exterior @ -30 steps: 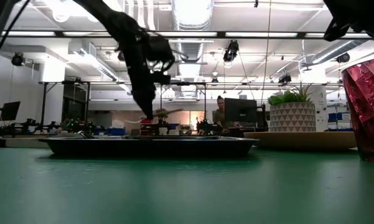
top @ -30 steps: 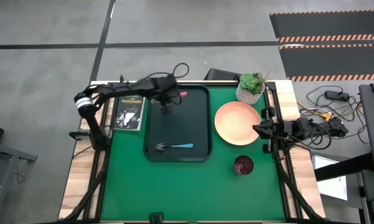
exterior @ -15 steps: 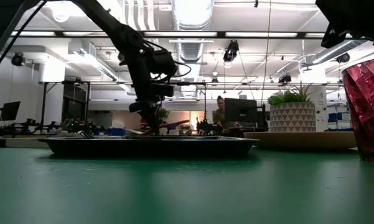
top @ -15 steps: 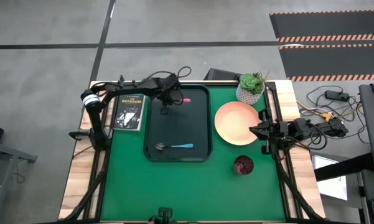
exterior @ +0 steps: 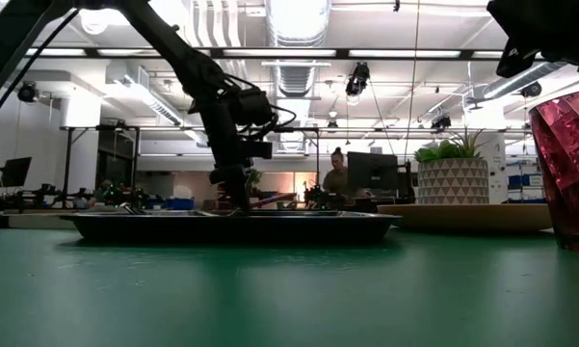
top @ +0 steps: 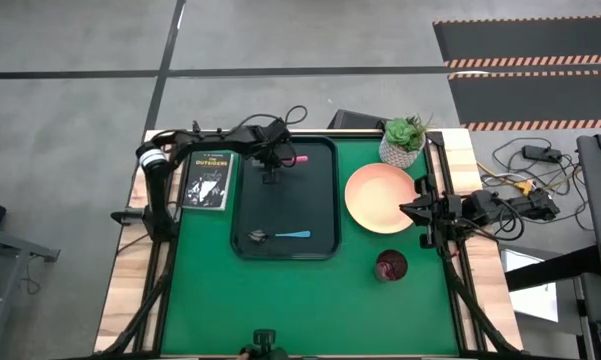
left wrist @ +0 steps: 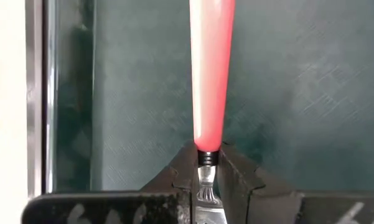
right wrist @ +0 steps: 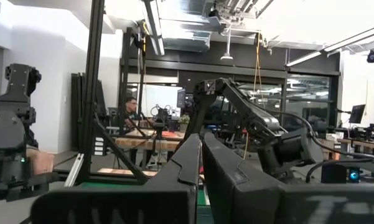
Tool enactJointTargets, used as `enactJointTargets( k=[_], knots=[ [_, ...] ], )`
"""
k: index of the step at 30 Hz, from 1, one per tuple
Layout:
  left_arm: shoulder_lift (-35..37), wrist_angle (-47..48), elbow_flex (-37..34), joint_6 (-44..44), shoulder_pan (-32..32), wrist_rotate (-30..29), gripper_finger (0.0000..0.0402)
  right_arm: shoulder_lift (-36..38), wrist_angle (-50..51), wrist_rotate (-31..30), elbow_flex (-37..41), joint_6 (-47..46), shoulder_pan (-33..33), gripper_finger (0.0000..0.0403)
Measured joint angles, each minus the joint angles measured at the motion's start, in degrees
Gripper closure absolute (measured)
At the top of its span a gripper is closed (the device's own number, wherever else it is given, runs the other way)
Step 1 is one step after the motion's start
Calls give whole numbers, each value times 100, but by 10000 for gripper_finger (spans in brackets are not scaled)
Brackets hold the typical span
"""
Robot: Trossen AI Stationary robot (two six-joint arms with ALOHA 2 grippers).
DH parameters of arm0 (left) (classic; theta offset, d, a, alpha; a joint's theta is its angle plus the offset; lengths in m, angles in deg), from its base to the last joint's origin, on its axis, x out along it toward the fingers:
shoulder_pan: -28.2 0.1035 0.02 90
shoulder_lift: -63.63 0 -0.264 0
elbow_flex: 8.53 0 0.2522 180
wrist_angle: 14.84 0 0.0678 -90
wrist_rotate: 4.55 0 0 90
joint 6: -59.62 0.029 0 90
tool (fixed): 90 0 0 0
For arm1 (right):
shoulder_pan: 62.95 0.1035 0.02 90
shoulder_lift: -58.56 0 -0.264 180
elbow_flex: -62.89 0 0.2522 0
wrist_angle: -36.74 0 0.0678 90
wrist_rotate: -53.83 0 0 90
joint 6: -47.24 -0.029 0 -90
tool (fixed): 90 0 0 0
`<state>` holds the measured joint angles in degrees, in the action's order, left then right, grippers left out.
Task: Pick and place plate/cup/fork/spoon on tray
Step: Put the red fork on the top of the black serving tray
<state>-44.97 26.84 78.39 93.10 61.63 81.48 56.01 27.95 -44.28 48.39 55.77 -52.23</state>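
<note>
My left gripper (top: 269, 167) is low over the far left part of the dark tray (top: 320, 215) and shut on the pink-handled fork (top: 296, 160). The blue-handled spoon (top: 283, 235) lies on the tray's floor near its near edge. The peach plate (top: 378, 198) rests flat on the green mat to the right of the tray. The dark red cup (top: 391, 266) stands nearer, also in the low view (exterior: 566, 169). My right gripper (top: 408, 211) is shut and empty, raised beside the plate's right rim. My left gripper pinches the fork's metal neck (left wrist: 206, 167), just below the pink handle, between its two fingers. The fingers come from above, pointing down. The pink handle (exterior: 275, 200) sticks out toward the table's right, nearly level, just above the tray rim. The rim hides whether the fork touches the tray floor.
A dark book (top: 207, 180) lies left of the tray. A white pot with a green plant (top: 403, 142) stands at the far right behind the plate. Bare green mat (top: 280, 305) stretches along the near side. A person sits in the room behind the table (exterior: 339, 173).
My left gripper has gone down toward the tray with the fork, staying shut on it. The fork, which hung well above the tray rim, now sits just above it, with its handle nearly level.
</note>
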Motion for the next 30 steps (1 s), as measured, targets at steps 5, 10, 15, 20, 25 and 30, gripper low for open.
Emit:
enactJointTargets(
  k=[5,10,15,20,25,30],
  knots=[
    [-62,4,-17,27,28,-4,379,0,4,-2,-1,30,0,394],
    [-65,-11,-46,84,35,-160,379,0,4,-6,0,51,2,394],
    [-65,-85,-114,189,35,-257,372,0,4,-106,-1,61,2,394],
    [-67,-233,-155,183,33,-409,343,0,4,-104,-1,66,1,394],
    [-67,-345,-155,139,33,-538,322,0,4,-106,-1,52,2,394],
    [33,-314,-120,-8,-14,-537,318,0,2,-104,-2,52,2,394]
  ],
)
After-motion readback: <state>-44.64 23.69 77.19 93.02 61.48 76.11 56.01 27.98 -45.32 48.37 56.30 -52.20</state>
